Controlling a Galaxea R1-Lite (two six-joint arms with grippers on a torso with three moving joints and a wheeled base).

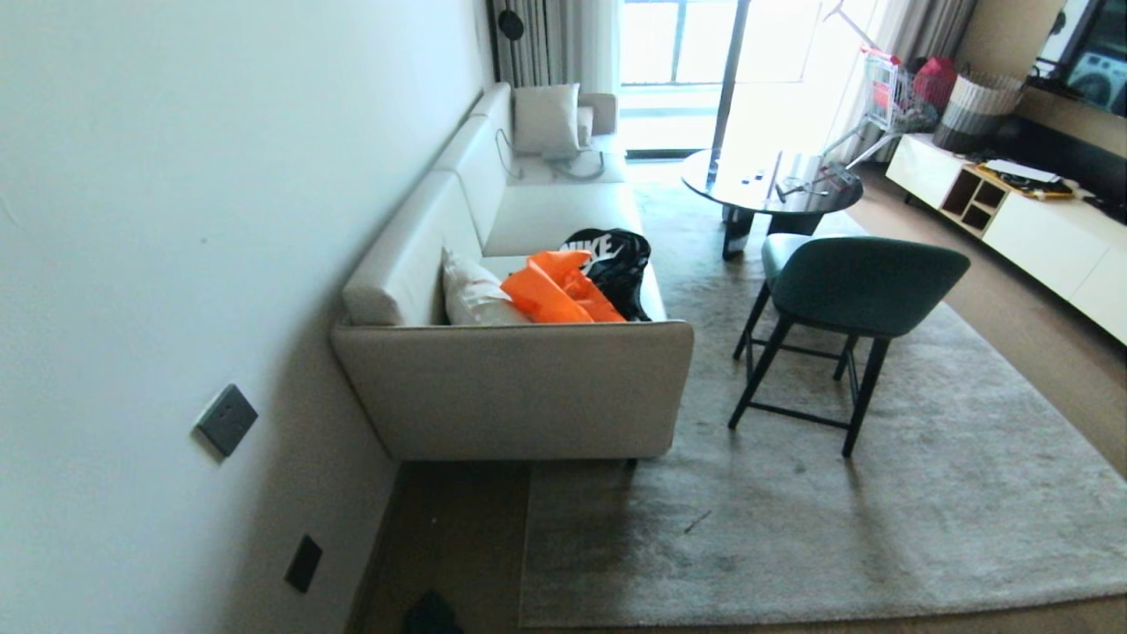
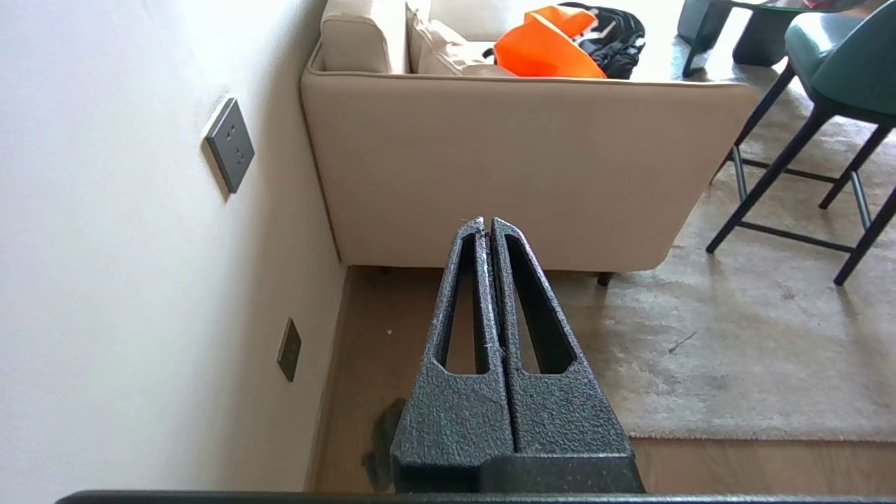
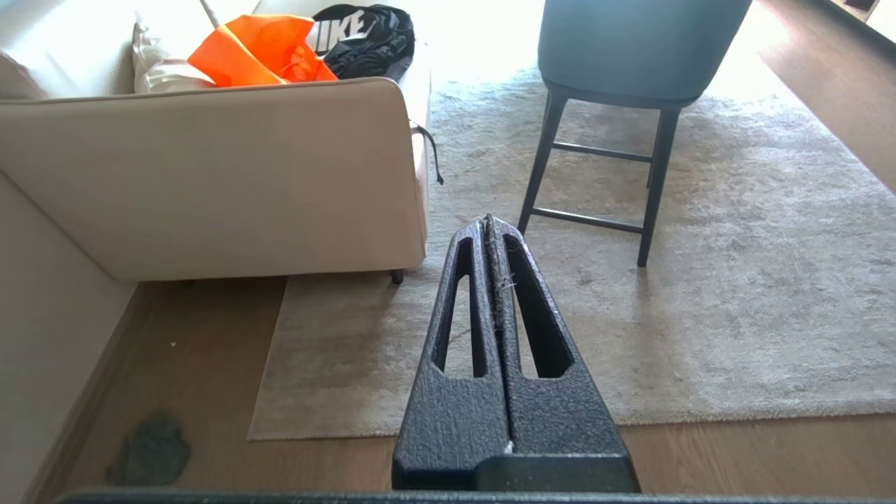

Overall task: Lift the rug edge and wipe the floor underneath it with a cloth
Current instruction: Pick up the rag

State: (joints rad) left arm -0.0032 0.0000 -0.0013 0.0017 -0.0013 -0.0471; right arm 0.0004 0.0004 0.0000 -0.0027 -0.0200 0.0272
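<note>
The rug edge [image 3: 448, 423] lies flat, its corner [image 3: 253, 435] just past the sofa [image 1: 511, 387] end. Bare floor [image 3: 189, 350] runs between that corner and the wall, where the cloth [image 3: 150, 449] sits (a dark crumpled lump). Left gripper [image 2: 488, 222] and right gripper [image 3: 488, 220] hang above, fingers pressed together, empty.

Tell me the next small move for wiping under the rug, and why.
Probably lower the left pincer toward the small dark grey cloth and open it. The cloth lies on the brown wood-grain floor beside the wall, clear of the light-grey rug's corner, and both the right and left pincer are shut and empty, so nothing can wipe yet.
</note>
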